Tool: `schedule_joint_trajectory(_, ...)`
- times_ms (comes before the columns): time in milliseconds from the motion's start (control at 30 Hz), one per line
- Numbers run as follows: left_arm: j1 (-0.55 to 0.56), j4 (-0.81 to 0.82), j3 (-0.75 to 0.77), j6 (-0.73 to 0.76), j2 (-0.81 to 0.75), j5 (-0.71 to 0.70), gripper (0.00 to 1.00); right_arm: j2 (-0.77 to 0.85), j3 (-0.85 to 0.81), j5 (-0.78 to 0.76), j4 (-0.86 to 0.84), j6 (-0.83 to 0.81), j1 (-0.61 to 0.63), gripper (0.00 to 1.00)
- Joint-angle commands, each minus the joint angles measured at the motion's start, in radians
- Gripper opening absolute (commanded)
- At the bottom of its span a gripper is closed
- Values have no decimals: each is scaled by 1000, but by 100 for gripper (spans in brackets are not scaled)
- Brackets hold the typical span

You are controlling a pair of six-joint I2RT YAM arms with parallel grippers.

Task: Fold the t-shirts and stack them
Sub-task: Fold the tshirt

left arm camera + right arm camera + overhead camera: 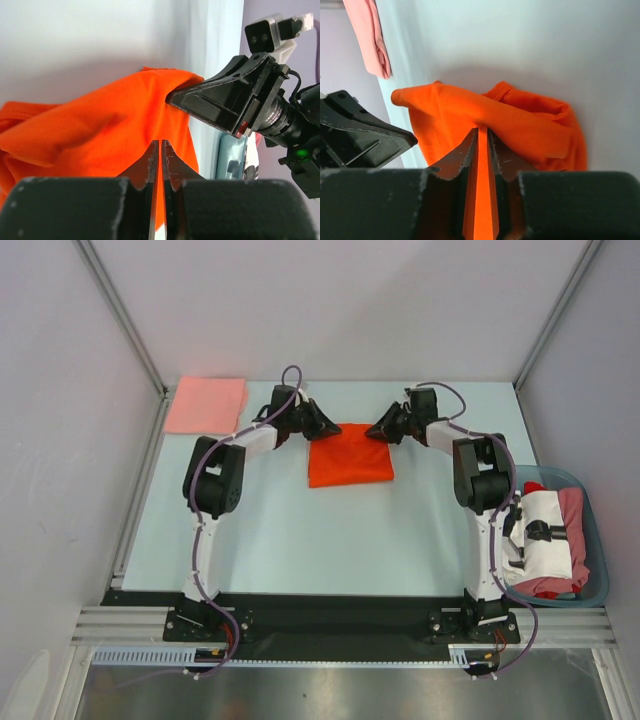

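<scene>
An orange t-shirt point(348, 462) lies folded in the middle of the table. My right gripper point(372, 430) is at its far right corner, shut on a fold of the orange cloth point(520, 120), which bunches at the fingertips point(470, 142) and fills the gap. My left gripper point(326, 426) is at the far left corner. Its jaws point(160, 143) stand almost together with a thin slit, and the orange shirt point(100, 130) lies beyond them with nothing visibly pinched. A folded pink t-shirt point(205, 405) lies at the far left corner of the table.
A blue basket point(597, 540) with white and red shirts stands at the right, beside the right arm's base. The right gripper's body point(230, 100) shows in the left wrist view and the left gripper's body point(360, 135) in the right wrist view. Walls enclose the table.
</scene>
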State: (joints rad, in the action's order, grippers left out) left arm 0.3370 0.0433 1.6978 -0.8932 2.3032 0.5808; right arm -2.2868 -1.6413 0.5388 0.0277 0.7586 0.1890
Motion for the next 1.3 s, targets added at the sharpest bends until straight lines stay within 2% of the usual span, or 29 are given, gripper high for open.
schedule_joint_trajectory(0,-26,105,16,-39,44,13,8,-33,-3,-2,-133,30,-25,18)
schedule_joint_trajectory(200,-78,133,42,-79,122,8,7,-115,-89,21,-155,36,-60,24)
schedule_joint_trajectory(367,-113,124,83,-89,157,11,9,-221,-225,44,-86,33,-85,24)
schedule_joint_trajectory(467,-128,72,161,-67,183,19,12,-246,-290,49,-46,38,-103,25)
schedule_joint_trajectory(567,-139,3,244,-43,202,37,20,-244,-346,58,17,22,-120,25)
schedule_joint_trajectory(700,-139,-89,280,13,142,37,29,-197,-425,52,164,-14,-135,26)
schedule_joint_trajectory(867,-122,-86,147,31,-28,70,30,-85,-473,46,319,-79,-120,33)
schedule_joint_trajectory(1000,-76,-62,21,24,-123,100,26,-21,-427,90,376,-88,-76,38)
schedule_joint_trajectory(1033,-67,-47,-16,10,-137,122,25,-8,-370,117,370,-87,-65,38)
schedule_joint_trajectory(1067,-59,30,-89,-19,-151,134,24,22,-330,142,351,-79,-42,37)
schedule_joint_trajectory(1167,-30,98,-209,-53,-175,163,20,79,-152,240,201,-22,-19,25)
schedule_joint_trajectory(1267,-27,130,-295,-52,-180,148,17,107,-10,314,112,-18,-5,8)
